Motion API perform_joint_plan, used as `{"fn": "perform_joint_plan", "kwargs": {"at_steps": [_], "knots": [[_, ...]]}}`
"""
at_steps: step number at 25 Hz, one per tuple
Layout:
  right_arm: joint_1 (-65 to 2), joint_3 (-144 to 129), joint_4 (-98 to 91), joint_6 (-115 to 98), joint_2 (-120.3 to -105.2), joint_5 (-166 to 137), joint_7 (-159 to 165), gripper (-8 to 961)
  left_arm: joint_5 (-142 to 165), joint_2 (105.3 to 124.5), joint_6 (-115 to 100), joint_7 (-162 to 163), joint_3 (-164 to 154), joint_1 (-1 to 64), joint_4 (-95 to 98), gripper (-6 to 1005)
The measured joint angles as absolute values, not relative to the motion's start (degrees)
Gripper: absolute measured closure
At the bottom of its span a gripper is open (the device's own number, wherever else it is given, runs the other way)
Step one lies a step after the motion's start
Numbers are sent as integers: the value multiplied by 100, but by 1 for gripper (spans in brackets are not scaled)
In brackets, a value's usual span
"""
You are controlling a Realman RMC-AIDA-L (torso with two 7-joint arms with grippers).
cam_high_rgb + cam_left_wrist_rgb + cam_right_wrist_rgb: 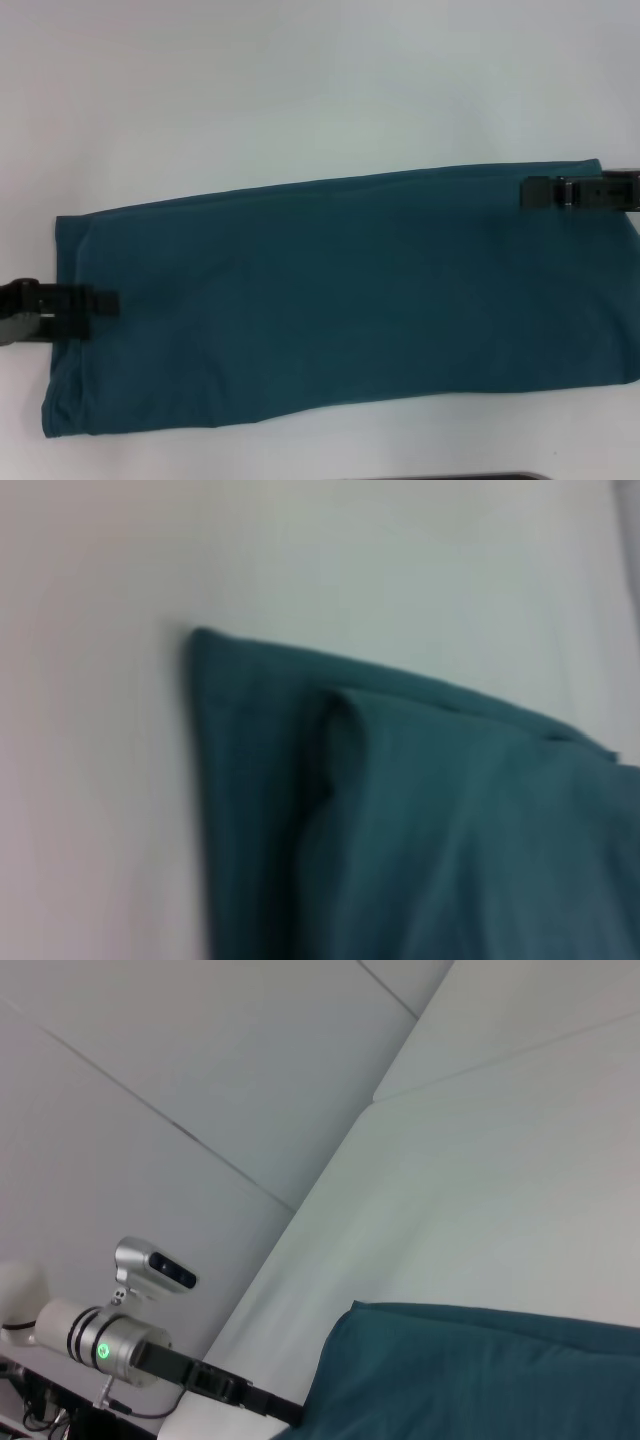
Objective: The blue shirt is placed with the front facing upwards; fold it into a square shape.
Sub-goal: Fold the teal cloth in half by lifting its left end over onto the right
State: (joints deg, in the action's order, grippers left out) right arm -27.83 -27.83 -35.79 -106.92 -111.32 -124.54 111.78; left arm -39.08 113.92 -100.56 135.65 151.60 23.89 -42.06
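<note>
The blue shirt (340, 300) lies flat across the white table (300, 90) as one long band running left to right, plain fabric up, no print showing. My left gripper (105, 300) sits at the band's left end, about halfway along that short edge, reaching onto the cloth. My right gripper (527, 192) rests over the far right corner, near the far long edge. The left wrist view shows one corner of the shirt (420, 830) with a second layer folded on top. In the right wrist view the shirt (480, 1370) fills the lower part, with the left gripper (270, 1405) at its edge.
White table surface surrounds the shirt, widest on the far side. A thin dark strip (480, 477) shows at the near edge of the head view. Pale wall panels (200, 1060) stand behind the left arm in the right wrist view.
</note>
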Motion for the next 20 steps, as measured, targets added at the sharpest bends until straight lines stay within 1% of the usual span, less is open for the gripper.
{"fn": "perform_joint_plan", "kwargs": {"at_steps": [10,14,20], "knots": [[-2793,-2645,-3571,-10690,-11118,-12453,11260,54,-3754,11441,-9673,13699,15123,2411,-4221,202],[-2795,-2645,-3569,-10686,-11121,-12454,11260,54,-3942,11434,-10177,13702,15413,2374,-4673,201],[-2795,-2645,-3568,-10684,-11132,-12454,11260,54,-3986,11470,-10362,13702,15415,2418,-4796,201]]}}
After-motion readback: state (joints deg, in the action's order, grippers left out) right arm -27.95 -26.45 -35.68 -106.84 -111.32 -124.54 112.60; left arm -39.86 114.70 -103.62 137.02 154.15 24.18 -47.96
